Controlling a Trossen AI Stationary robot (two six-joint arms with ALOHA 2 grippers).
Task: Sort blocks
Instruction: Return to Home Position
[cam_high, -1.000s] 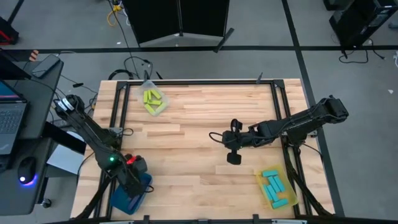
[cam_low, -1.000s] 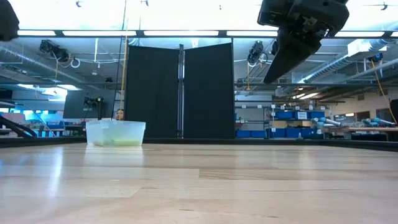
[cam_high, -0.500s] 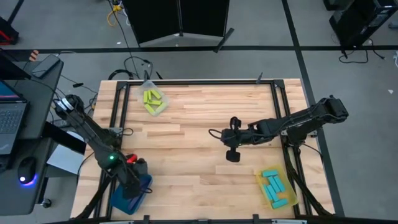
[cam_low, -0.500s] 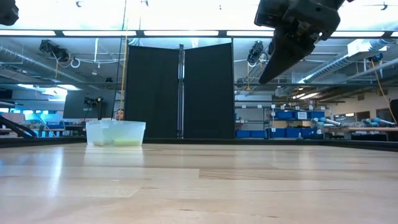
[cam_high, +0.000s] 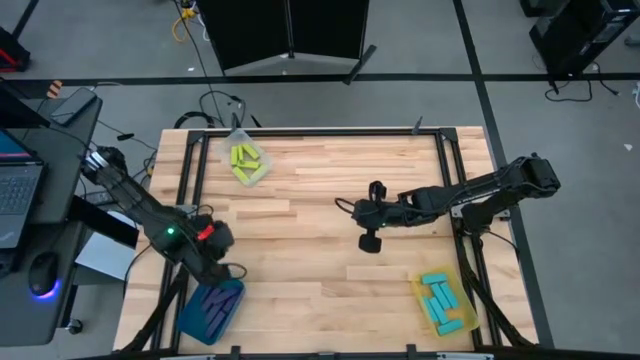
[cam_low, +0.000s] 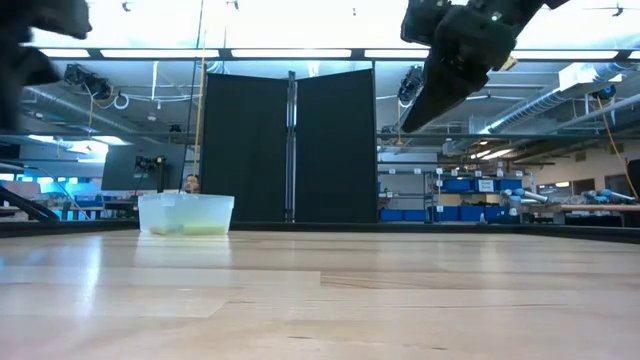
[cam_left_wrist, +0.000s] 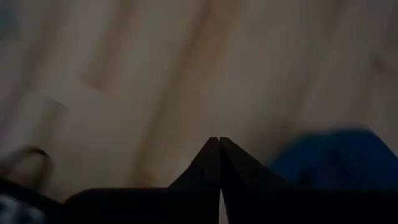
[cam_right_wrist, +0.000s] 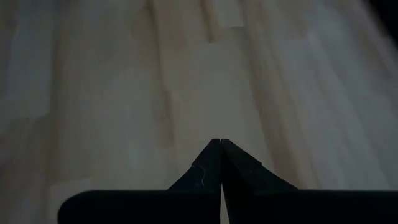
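Subject: sorting of blocks on the table (cam_high: 320, 270).

Location of items. All blocks in view lie in containers, none on the bare boards.
- The yellow-green blocks (cam_high: 246, 160) lie in the clear tray (cam_low: 160, 215) at the table's far left corner.
- The purple blocks (cam_high: 212, 308) lie in the blue bin (cam_high: 190, 322) at the table's near left corner.
- The cyan blocks (cam_high: 440, 300) lie in the yellow tray (cam_high: 416, 287) at the table's near right corner.

In each container the blocks lie loosely, several touching.

Grippers.
- The left gripper (cam_high: 215, 262) hangs over the table's near left edge, just beside the blue bin. Its wrist view shows the two fingers pressed together with nothing between them.
- The right gripper (cam_high: 368, 241) is raised over the table's middle, toward the right side. Its fingers are likewise together and carry nothing.

Assessment. The sorting appears complete, and both arms appear to be clearing off with empty claws.

Handling, as a judgement. The blocks look small, light and rigid, with smooth flat faces.
- They should take a firm pinch without damage, but a shallow grip could let one slip or twist.
- The best hold is across the short width at mid-length, with the fingers square to the long sides.
- Where blocks touch in a container, a finger has little room to enter and may push a neighbour aside.
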